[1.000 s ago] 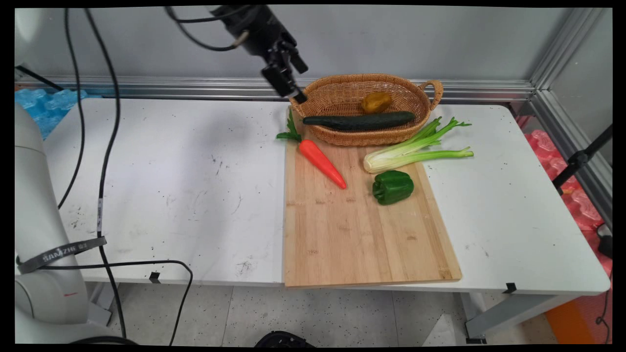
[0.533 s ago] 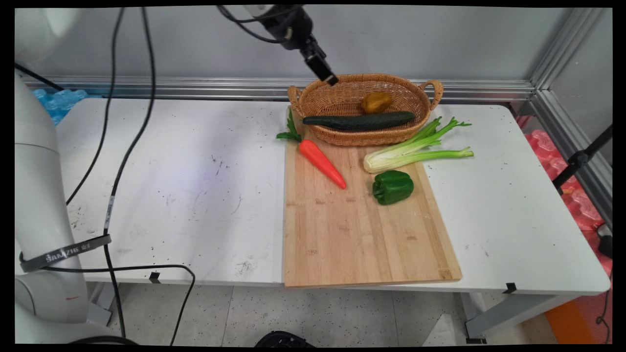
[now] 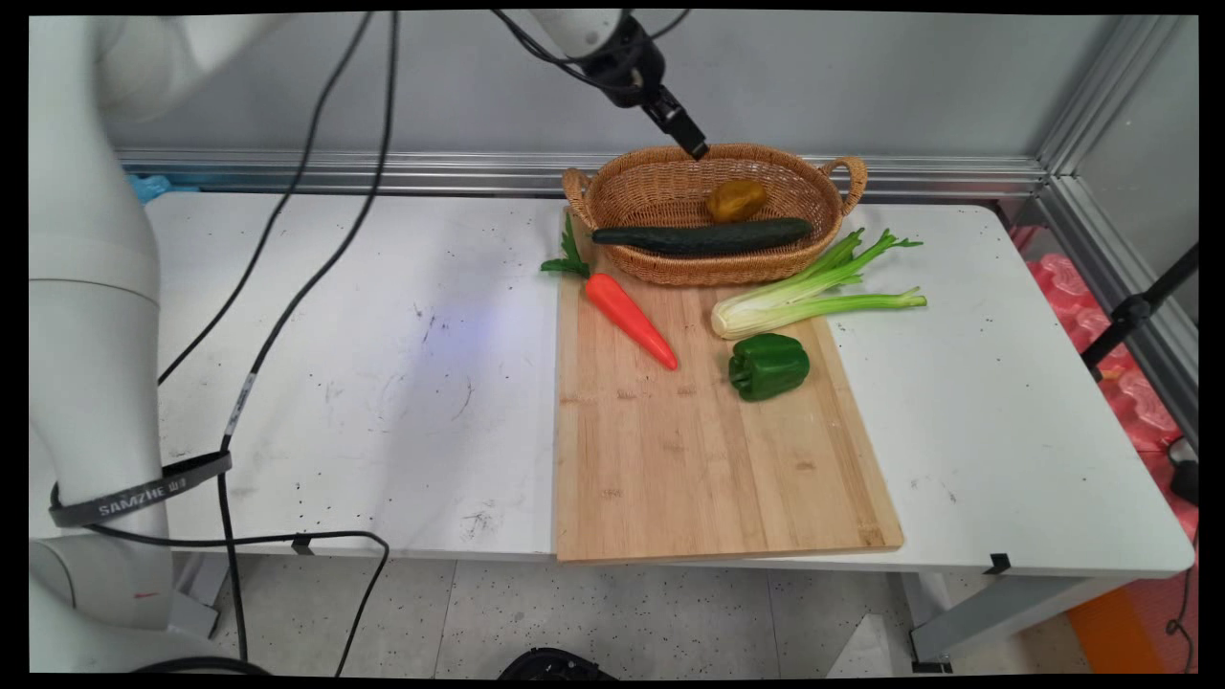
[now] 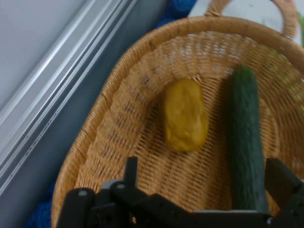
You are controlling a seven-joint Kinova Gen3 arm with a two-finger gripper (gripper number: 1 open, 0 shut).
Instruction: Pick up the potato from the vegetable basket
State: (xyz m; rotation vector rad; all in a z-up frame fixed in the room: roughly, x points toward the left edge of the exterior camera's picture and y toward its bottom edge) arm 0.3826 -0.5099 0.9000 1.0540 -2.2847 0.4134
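My gripper (image 3: pixel 697 145) hangs over the back rim of a wicker basket (image 3: pixel 612 196), near its middle. In the hand view the gripper (image 4: pixel 204 183) is open, its fingers (image 4: pixel 131 167) wide apart and holding nothing. Below it in the basket (image 4: pixel 142 54) lie a yellow-brown potato (image 4: pixel 185 121) and a dark green cucumber (image 4: pixel 246 137). In the main view the potato (image 3: pixel 735 200) sits toward the back and the cucumber (image 3: pixel 701 236) lies lengthwise along the front wall.
A wooden cutting board (image 3: pixel 708 469) reaches from the basket to the table's near edge. On it lie an orange carrot (image 3: pixel 630 318) and a green pepper (image 3: pixel 768 366); celery (image 3: pixel 813 292) hangs off its right side. Black cables (image 3: pixel 287 316) hang at the left.
The gripper has travelled right, from beside the basket's left handle to above the middle of its back rim. The vegetables have not moved.
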